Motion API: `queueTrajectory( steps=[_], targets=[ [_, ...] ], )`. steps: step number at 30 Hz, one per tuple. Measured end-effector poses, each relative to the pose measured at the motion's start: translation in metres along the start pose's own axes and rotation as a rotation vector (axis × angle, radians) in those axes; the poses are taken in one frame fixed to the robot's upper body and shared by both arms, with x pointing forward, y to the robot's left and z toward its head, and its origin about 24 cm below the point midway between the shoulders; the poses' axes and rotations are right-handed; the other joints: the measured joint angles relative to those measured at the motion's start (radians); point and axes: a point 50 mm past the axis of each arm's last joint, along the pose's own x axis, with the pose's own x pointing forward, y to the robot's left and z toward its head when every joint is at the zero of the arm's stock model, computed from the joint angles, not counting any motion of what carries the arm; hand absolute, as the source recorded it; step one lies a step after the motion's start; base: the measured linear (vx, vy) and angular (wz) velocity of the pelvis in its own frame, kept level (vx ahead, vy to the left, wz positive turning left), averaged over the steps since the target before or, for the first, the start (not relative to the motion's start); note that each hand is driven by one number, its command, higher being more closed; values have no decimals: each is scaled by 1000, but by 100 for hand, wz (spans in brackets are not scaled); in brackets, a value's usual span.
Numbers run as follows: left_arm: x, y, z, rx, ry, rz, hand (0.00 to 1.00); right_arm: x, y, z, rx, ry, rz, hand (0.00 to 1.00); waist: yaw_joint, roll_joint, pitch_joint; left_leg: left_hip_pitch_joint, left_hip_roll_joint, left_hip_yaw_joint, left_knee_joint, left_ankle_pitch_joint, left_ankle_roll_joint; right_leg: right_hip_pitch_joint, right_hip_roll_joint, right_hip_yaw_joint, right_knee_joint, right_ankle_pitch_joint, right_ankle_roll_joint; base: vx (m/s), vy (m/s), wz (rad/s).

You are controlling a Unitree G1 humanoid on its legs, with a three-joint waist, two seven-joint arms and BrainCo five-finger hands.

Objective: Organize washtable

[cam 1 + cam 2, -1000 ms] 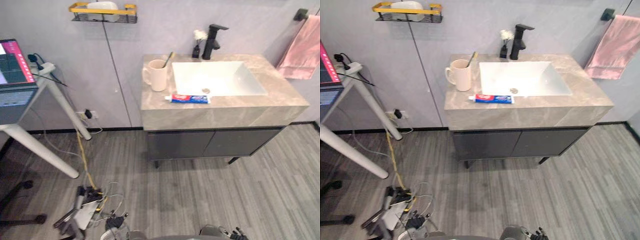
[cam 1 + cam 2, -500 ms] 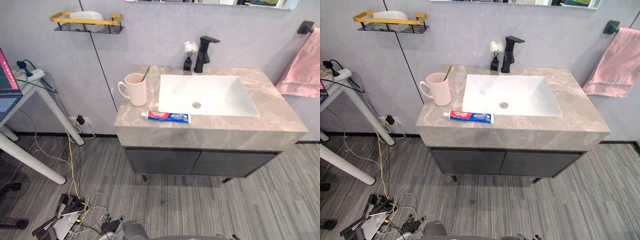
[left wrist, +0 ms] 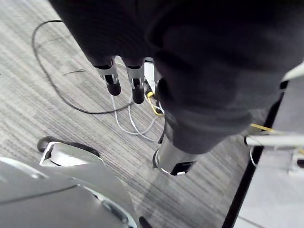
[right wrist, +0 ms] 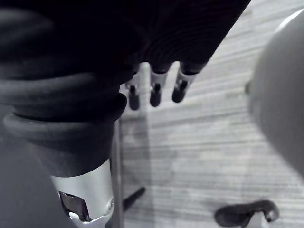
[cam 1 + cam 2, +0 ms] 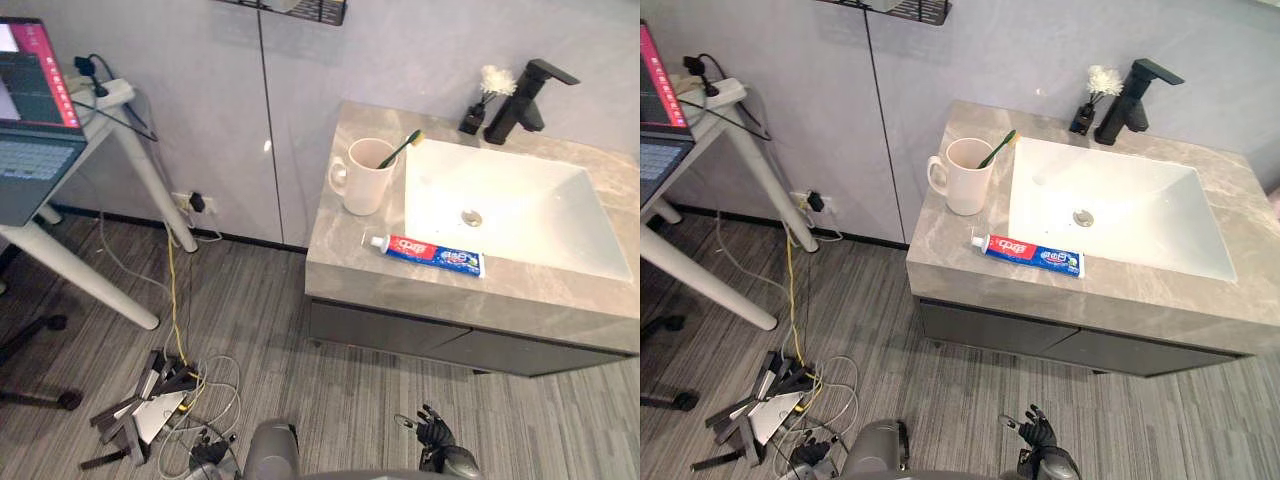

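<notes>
The washtable's marble counter [image 5: 350,255] stands at the right against the grey wall, with a white sink [image 5: 520,200] set in it. A beige mug [image 5: 366,178] holding a green toothbrush [image 5: 403,148] stands left of the sink. A red, white and blue toothpaste tube [image 5: 425,252] lies along the sink's front edge. A black faucet [image 5: 520,100] and a small black vase with a white flower [image 5: 478,100] stand at the back. My right hand [image 5: 433,434] hangs low over the floor, fingers straight [image 4: 155,92]. My left hand [image 3: 112,80] also hangs open above the floor.
A laptop [image 5: 35,110] sits on a white-legged desk [image 5: 95,290] at the left, with a power strip [image 5: 100,92] beside it. Cables and a pile of loose parts [image 5: 150,405] lie on the grey plank floor. A wire shelf [image 5: 305,8] hangs on the wall. Dark cabinet doors [image 5: 400,335] sit under the counter.
The whole picture has shifted: the washtable now sits further right and the desk with the laptop shows more. The mug and toothpaste tube keep their places. My right hand now shows at the bottom.
</notes>
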Motion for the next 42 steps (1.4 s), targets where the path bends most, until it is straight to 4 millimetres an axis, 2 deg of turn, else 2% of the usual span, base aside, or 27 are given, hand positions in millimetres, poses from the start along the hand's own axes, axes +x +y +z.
queueTrajectory(
  steps=[1, 2, 3, 4, 5, 6, 8, 9, 12, 15, 18, 19, 20, 28, 32, 36, 39, 42],
  targets=[
    [1, 1, 2, 29, -6, -3, 0, 0, -4, 0, -1, 3, -11, 0, -29, 1, 1, 33, -9, 4, -4, -8, 25, -63, -11, 23, 146, -12, -10, 88, 103, -3],
    [1, 1, 3, 30, -9, -5, 0, 0, -5, -2, -2, 11, -14, 0, -30, -2, -1, 50, -9, 7, -5, -12, 28, -79, -3, 18, 181, -49, -15, 125, 74, 7],
    [1, 0, 4, 31, -13, -8, 0, -1, -7, -6, -7, 25, -17, 0, -38, -5, -5, 77, -4, 10, -7, -14, 29, -96, 15, -18, 209, -131, -29, 100, -6, 3],
    [1, 0, 4, 30, -13, -8, 0, -1, -7, -6, -8, 26, -16, 0, -41, -5, -5, 80, -4, 11, -7, -14, 29, -97, 18, -24, 208, -140, -32, 99, -35, 10],
    [1, -3, 5, 29, -16, -15, 0, -1, -7, -8, -14, 35, -17, 0, -45, -7, -7, 110, -3, 18, -25, -11, 25, -122, 42, -95, 174, -178, -49, 124, -91, -4],
    [1, -4, 4, 28, -14, -17, 0, -1, -8, -8, -15, 36, -18, 0, -44, -10, -12, 125, -5, 32, -33, -7, 18, -138, 67, -144, 78, -160, -66, 147, -102, -23],
    [0, -12, 0, 17, 0, -33, 0, -3, -13, -12, -18, 54, -31, 0, -44, 7, -47, 121, 7, 34, -54, 1, 1, -100, 109, -150, -48, -157, -85, 152, -76, -35],
    [-1, -19, -1, 13, 4, -51, 0, -3, -14, -13, -19, 58, -34, 0, -46, 23, -49, 121, 11, 38, -72, 6, -8, -89, 127, -138, -98, -150, -83, 94, -33, -20],
    [-2, -24, -5, 21, 21, -66, 0, -4, -20, -14, -4, 65, -54, 0, -47, 33, -56, 151, 13, 42, -114, 18, -26, -37, 155, -133, -212, -132, -65, 54, -53, -21],
    [-3, -26, -9, 31, 36, -78, 0, -7, -22, -23, -3, 93, -58, 0, -46, 28, -72, 198, 0, 44, -185, 48, -32, 39, 174, -138, -343, -89, -50, 36, -51, -1],
    [-4, -24, -12, 40, 46, -84, 0, -8, -23, -28, -5, 115, -63, 0, -43, 20, -92, 212, -26, 45, -248, 86, -27, 54, 170, -138, -412, -48, -45, 12, 4, 5],
    [-4, -23, -14, 47, 50, -85, 0, -8, -24, -28, 6, 117, -68, 0, -43, 20, -92, 219, -39, 45, -267, 97, -22, 63, 168, -138, -430, -40, -40, -10, 19, 3],
    [-3, -13, -18, 77, 75, -69, 0, -11, -30, -39, 65, 163, -104, 0, -44, 6, -83, 403, -180, -25, -588, 247, 20, 138, 113, -90, -526, -7, -9, 0, 0, 0],
    [-3, -13, -18, 84, 74, -72, 0, -11, -31, -39, 58, 164, -106, 0, -43, 8, -84, 386, -186, -56, -581, 247, 20, 139, 105, -129, -525, -12, -1, 0, -6, 10],
    [-3, -14, -16, 131, 62, -87, 0, -10, -37, -34, 3, 161, -112, 0, -39, 21, -86, 369, -194, -79, -578, 247, 20, 140, 97, -148, -528, -14, 2, 12, -12, 18],
    [-2, -12, -14, 160, 58, -88, 0, -9, -41, -32, -10, 161, -120, 0, -39, 22, -86, 362, -195, -89, -575, 247, 20, 142, 96, -167, -532, -14, 2, 14, -25, 8],
    [-1, -4, -15, 149, 67, -63, 0, -9, -44, -32, -36, 166, -124, 0, -38, 29, -80, 361, -194, -90, -567, 247, 20, 143, 95, -165, -532, -14, 2, -1, -32, -2],
    [-5, 13, -27, 82, 117, 4, 0, -11, -49, -36, -31, 187, -139, 0, -41, 34, -73, 360, -194, -106, -559, 245, 22, 153, 95, -171, -535, -14, 3, -20, -37, 10]
  ],
)
